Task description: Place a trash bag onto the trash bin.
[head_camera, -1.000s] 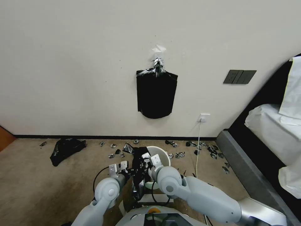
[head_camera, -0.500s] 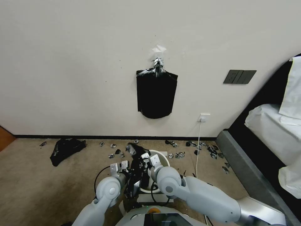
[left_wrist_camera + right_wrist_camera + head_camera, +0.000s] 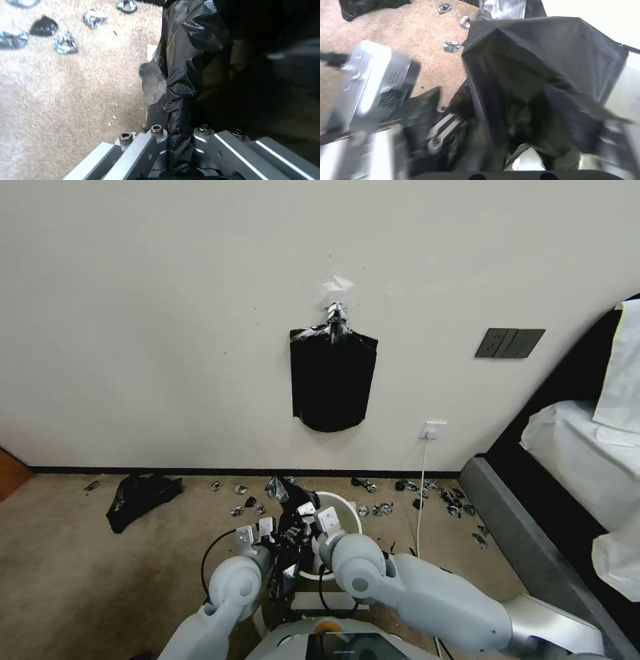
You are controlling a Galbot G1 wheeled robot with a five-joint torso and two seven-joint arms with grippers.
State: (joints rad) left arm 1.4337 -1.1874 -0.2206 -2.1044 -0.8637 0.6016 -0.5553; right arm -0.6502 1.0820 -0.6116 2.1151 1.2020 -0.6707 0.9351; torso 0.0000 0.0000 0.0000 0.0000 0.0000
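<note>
I hold the trash bag (image 3: 291, 530) in my left gripper, at the near-left rim of the trash bin (image 3: 347, 512). Left gripper (image 3: 176, 147) pinches a bunched fold betw. its two fingers; right gripper (image 3: 313, 517) is at the bag's mouth, its fingers open.

Risk, I think: the thin film can slip or tear if the left arm pulls too hard, or the mouth collapses and misses the rim.

Bin's near wall is hidden behind bag and arms; right wrist view is smeared.

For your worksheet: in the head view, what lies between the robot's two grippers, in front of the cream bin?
The trash bag: its wrinkled black plastic hangs between the left gripper and right gripper, draped beside the trash bin.
</note>
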